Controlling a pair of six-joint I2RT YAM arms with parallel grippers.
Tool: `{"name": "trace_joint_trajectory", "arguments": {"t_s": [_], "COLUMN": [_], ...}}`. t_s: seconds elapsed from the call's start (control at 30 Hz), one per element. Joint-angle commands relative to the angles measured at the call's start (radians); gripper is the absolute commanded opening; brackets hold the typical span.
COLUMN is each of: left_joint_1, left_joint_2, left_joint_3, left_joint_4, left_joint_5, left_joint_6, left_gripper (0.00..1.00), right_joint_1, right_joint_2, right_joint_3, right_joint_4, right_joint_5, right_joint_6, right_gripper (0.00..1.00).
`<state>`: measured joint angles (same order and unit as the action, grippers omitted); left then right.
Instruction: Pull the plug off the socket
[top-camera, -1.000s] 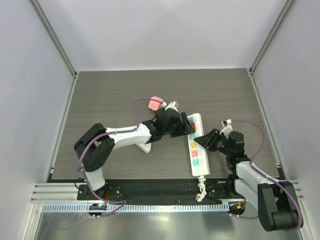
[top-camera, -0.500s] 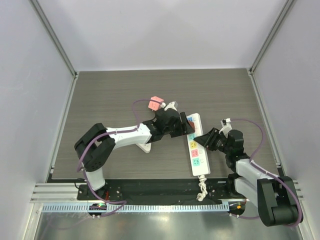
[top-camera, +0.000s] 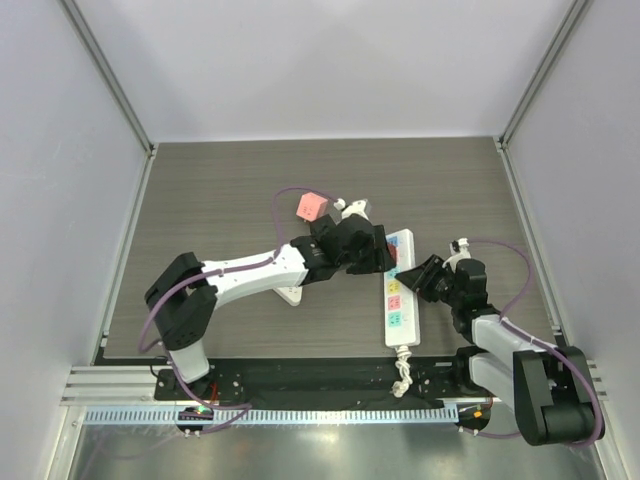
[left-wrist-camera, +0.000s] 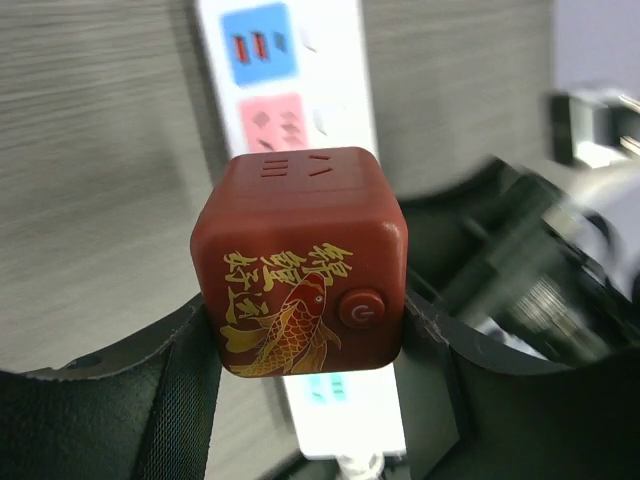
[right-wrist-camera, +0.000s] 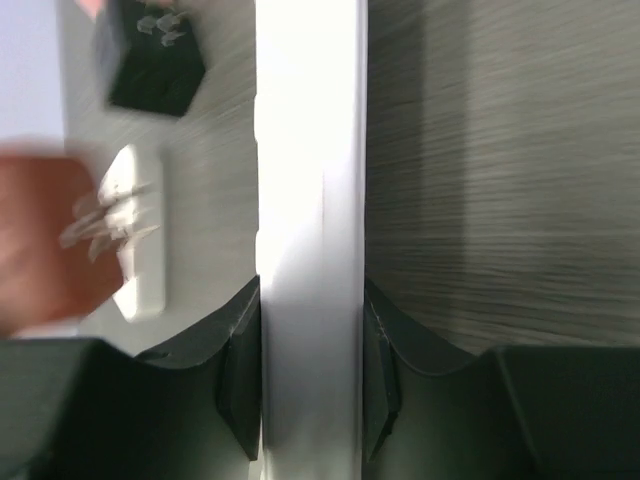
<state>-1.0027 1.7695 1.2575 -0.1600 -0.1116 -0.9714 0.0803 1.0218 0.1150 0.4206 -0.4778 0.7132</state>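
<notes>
Red cube plug (left-wrist-camera: 300, 260) clamped in L gripper (left-wrist-camera: 305, 335), seems just clear of socket (left-wrist-camera: 258, 60), mid-table. R gripper (right-wrist-camera: 310, 380) clenches socket's sides. Lift straight up, no twist, R pinning it down.

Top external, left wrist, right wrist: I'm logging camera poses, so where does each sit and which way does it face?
Top external: above and behind the bases, facing down on the table; both arms show.
Left wrist: on the left arm, facing down past the left end effector clamping the red plug.
Right wrist: on the right arm, facing along the power strip held in the right end effector.
Shared: all three show the strip.
</notes>
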Motion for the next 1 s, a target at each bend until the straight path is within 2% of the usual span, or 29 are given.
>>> {"name": "trace_joint_trajectory", "arguments": {"t_s": [0.0, 0.1, 0.23, 0.37, 0.47, 0.6, 0.7, 0.73, 0.97], "left_joint_1": [-0.043, -0.017, -0.019, 0.004, 0.076, 0.183, 0.248, 0.271, 0.319], "left_joint_2": [-0.114, -0.127, -0.146, -0.163, -0.142, -0.082, 0.031, 0.103, 0.371], "left_joint_3": [0.074, 0.045, 0.056, 0.063, 0.082, 0.118, 0.245, 0.337, 0.673], "left_joint_4": [-0.032, 0.049, 0.013, -0.067, -0.101, -0.108, -0.188, -0.237, -0.386], "left_joint_5": [0.051, 0.139, 0.074, 0.027, 0.094, 0.162, 0.184, 0.185, 0.181], "left_joint_6": [0.071, 0.025, 0.055, 0.111, 0.117, 0.129, 0.174, 0.187, 0.218], "left_gripper": [0.00, 0.00, 0.00, 0.00, 0.00, 0.00, 0.00, 0.00, 0.00], "right_joint_1": [0.010, 0.047, 0.049, 0.049, 0.049, 0.049, 0.047, 0.049, 0.047], "right_joint_2": [0.017, 0.037, 0.000, -0.112, -0.155, -0.128, -0.106, -0.106, -0.118], "right_joint_3": [0.037, 0.051, 0.031, -0.003, -0.011, -0.003, -0.002, 0.000, -0.005], "right_joint_4": [-0.054, -0.054, -0.011, -0.039, -0.046, -0.036, -0.026, -0.025, -0.025], "right_joint_5": [0.225, 0.245, 0.180, 0.195, 0.211, 0.191, 0.180, 0.179, 0.188], "right_joint_6": [-0.004, -0.021, -0.031, -0.032, -0.031, -0.029, -0.029, -0.029, -0.027], "right_gripper": [0.01, 0.01, 0.01, 0.01, 0.01, 0.01, 0.01, 0.01, 0.01]}}
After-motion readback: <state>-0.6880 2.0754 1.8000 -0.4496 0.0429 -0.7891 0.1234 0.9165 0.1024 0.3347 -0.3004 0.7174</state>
